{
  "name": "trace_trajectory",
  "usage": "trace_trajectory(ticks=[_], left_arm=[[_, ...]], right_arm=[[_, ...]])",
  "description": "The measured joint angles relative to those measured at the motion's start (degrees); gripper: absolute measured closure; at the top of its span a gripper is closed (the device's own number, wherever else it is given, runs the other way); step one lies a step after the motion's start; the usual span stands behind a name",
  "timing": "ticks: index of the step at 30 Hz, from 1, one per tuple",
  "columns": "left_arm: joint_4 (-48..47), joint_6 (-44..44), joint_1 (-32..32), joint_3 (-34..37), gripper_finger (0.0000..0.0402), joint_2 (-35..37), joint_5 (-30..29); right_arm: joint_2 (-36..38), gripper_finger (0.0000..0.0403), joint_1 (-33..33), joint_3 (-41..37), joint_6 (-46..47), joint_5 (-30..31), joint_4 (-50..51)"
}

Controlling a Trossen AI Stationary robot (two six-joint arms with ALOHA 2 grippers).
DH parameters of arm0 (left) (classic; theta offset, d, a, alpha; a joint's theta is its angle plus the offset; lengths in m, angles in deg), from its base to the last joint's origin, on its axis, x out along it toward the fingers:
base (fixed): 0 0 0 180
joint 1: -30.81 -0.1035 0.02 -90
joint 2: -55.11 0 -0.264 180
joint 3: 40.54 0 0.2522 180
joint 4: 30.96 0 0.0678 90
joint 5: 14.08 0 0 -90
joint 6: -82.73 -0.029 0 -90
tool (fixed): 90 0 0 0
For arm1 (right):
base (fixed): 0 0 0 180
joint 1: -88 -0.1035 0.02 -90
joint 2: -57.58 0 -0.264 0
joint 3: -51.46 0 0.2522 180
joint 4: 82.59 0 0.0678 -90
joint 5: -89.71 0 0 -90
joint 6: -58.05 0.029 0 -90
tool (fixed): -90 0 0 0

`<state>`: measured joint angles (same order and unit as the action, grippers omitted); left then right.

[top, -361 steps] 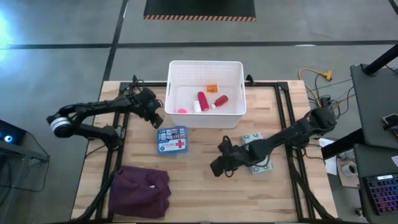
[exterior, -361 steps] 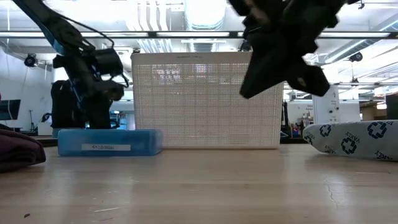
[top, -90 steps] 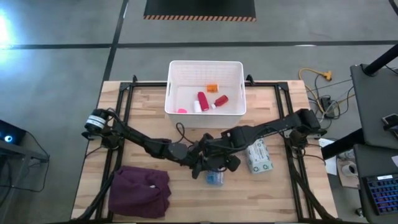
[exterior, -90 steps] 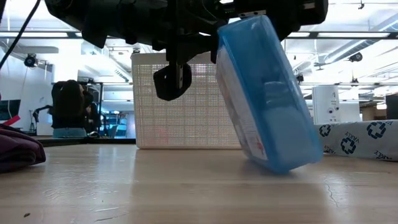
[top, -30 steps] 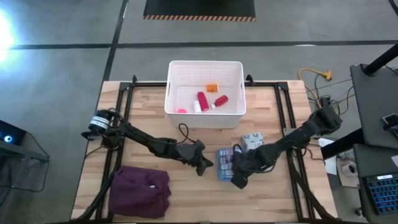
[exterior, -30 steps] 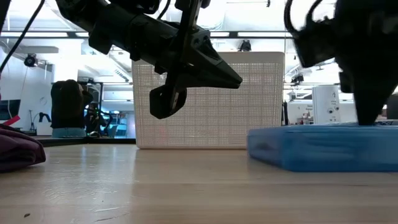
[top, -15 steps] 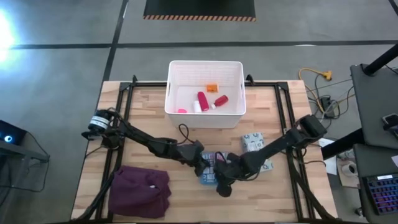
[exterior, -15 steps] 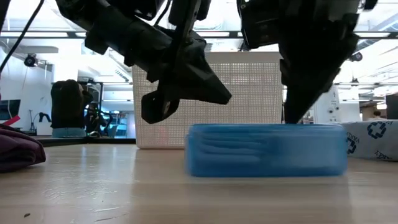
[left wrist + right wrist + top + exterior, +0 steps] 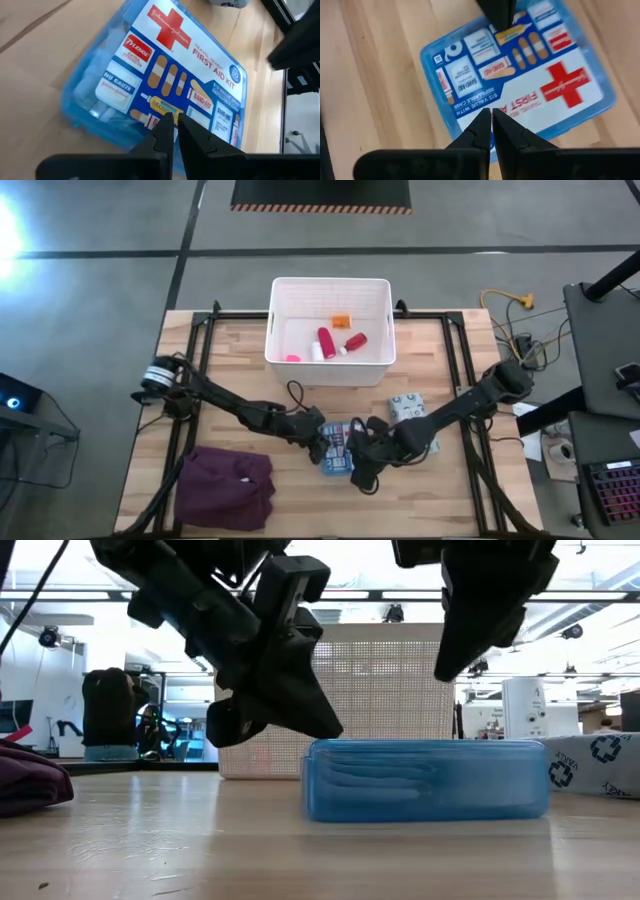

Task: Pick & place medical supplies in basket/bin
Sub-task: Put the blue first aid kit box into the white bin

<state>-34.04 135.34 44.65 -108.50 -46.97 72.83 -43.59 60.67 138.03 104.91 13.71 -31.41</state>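
The blue plastic first-aid box with a red cross lies flat, label up, on the pale wooden counter, in front of the white slotted plastic basket. The left tool and the right tool hang just over it from either side, each clenched to a point and grasping nothing. A pale grey-green patterned packet sits nearby.

Bright, even overhead light; ceiling strips glare in the low view, silhouetting the arms; right wrist view slightly blurred.
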Motion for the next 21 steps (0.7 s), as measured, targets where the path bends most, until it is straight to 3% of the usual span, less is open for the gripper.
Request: trace_trajectory(ticks=[5,11,15,21], left_arm=[[0.71,1.11,0.01,-0.11,0.0394,-1.27,0.16],[-0.29,1.79,-0.01,-0.15,0.0394,-1.33,1.04],[-1.64,1.5,0.01,-0.04,0.0394,-1.27,1.35],[-1.88,0.95,0.01,0.02,0.0394,-1.1,1.47]], right_arm=[[2.49,0.0392,-0.68,0.19,-0.14,2.52,1.41],[4.7,0.0392,-1.96,0.13,3.77,2.39,11.1],[5.33,0.0392,-2.33,-1.74,6.8,-3.79,14.2],[3.95,0.0392,-3.48,-6.29,7.33,-7.85,6.21]])
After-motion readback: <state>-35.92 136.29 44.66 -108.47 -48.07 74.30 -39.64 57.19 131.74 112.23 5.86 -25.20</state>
